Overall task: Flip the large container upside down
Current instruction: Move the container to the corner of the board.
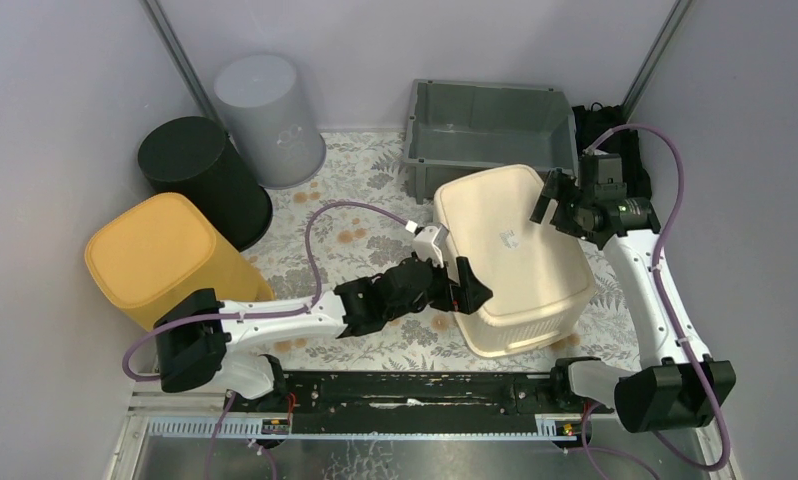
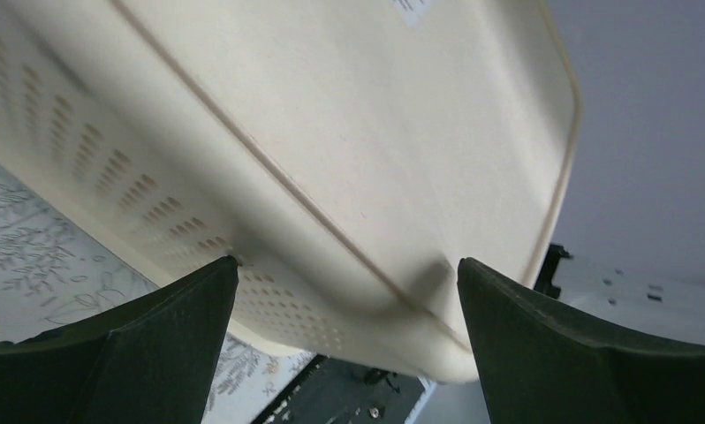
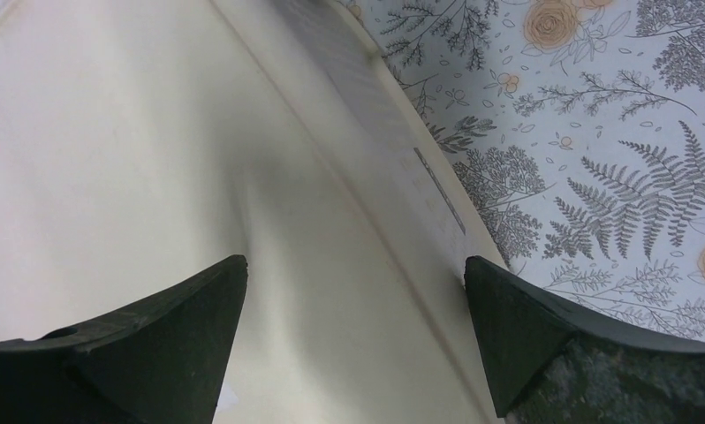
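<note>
Now left tool (image 1: pixel 472 288) and right tool (image 1: pixel 550 205) flank upturned container (image 1: pixel 510 250).

Soft, even light falls from above, bright throughout. In the top view the large cream plastic container (image 1: pixel 510 255) glows almost white along its rim at 5 o'clock, while the black round plastic bin (image 1: pixel 200 175) at 10 o'clock swallows all detail. Shadows on the floral-printed tablecloth (image 1: pixel 365 170) are faint. The corner posts (image 1: pixel 172 45) lean outwards. At the left wrist the container's perforated wall looks soft. At the right wrist a grey shadow smudges it towards 9 o'clock, and the cloth at 2 o'clock is crisp.
</note>
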Controlling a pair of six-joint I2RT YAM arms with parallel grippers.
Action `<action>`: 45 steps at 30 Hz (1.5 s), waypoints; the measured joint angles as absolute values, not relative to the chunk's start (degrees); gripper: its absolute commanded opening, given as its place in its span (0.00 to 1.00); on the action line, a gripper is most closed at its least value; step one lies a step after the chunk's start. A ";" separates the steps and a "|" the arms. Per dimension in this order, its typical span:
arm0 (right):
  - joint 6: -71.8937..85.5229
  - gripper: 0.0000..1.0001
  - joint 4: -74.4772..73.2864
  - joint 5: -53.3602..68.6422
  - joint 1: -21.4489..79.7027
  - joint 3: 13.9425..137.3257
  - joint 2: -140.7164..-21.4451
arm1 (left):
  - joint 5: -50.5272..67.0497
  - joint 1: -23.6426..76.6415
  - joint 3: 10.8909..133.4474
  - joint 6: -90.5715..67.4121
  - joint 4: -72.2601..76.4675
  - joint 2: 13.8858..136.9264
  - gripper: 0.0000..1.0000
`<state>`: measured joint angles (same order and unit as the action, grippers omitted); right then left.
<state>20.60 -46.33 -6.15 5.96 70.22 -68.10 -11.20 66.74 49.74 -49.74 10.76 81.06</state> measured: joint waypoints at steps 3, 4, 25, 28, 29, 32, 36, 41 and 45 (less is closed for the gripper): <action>19.81 0.99 -45.50 -4.10 4.10 70.22 -68.62 | -8.10 67.29 49.74 -49.82 11.31 81.17 1.00; 19.62 0.99 -45.50 -3.60 3.66 70.22 -68.51 | -7.46 67.35 49.74 -49.80 11.35 81.17 1.00; 21.43 0.78 -44.58 21.91 6.68 77.60 -60.66 | -12.27 67.46 49.36 -46.15 8.67 59.88 1.00; 22.17 0.77 -44.23 22.00 18.28 79.57 -62.17 | -15.40 67.44 49.65 -45.47 4.69 53.78 1.00; 22.50 0.77 -44.25 21.02 22.61 80.01 -62.92 | -16.56 67.44 49.84 -45.28 2.94 51.79 1.00; 23.44 0.77 -44.42 15.88 35.90 81.30 -67.00 | -19.84 67.44 50.76 -44.86 -2.52 46.46 1.00; 24.56 0.79 -44.71 7.73 49.52 82.59 -75.22 | -22.52 67.44 51.51 -44.82 -8.12 41.17 1.00; 26.04 0.80 -44.60 1.02 57.36 82.74 -86.39 | -24.86 67.44 51.57 -44.84 -12.88 36.80 1.00; 27.42 0.85 -43.66 -3.29 57.65 82.72 -93.78 | -25.87 67.44 51.57 -44.86 -14.83 35.92 1.00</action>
